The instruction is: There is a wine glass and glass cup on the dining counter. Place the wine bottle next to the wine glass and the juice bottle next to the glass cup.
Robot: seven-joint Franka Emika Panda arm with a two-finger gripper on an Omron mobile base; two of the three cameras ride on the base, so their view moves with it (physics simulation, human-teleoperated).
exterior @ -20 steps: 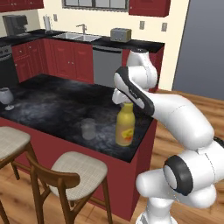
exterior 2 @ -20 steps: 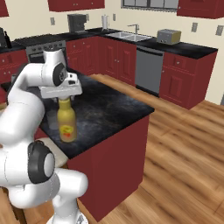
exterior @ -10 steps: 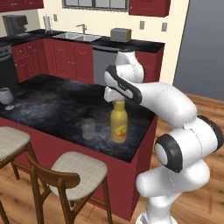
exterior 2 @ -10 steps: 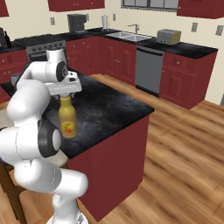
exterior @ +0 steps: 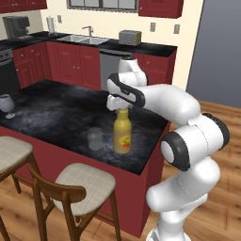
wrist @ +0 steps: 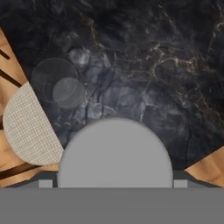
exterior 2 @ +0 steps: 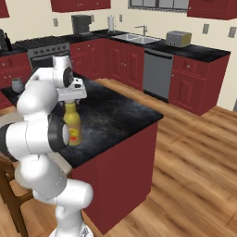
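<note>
**Juice bottle upright beside the glass cup, gripper at its cap**

Where the black marbled tabletop [exterior: 56, 113] of the dining counter nears its front edge, the juice bottle [exterior: 122, 133] stands upright, its yellow body and red-and-yellow label facing the left base camera. The glass cup [exterior: 94, 139] stands just beside it, on the side toward the stools, apart from the bottle and also upright. In the right base view the juice bottle [exterior 2: 72, 124] is partly covered by the white arm, and its neck rises to the gripper [exterior 2: 70, 98]. In the left base view the gripper [exterior: 122, 106] hangs straight above the bottle, right at the grey cap.

From the hand camera the grey cap [wrist: 115, 153] appears as a large round disc low in the picture, and the glass cup [wrist: 59, 82] shows as faint overlapping circles on the marble to the upper left of it. Whether the fingers are open or have hold of the cap, the pictures do not show; the fingertips are hidden behind it.

Far along the tabletop, well apart from the bottle, a wine glass [exterior: 6, 104] stands near the edge. Two wooden stools with pale woven seats [exterior: 80, 183] sit in front of the counter.
</note>
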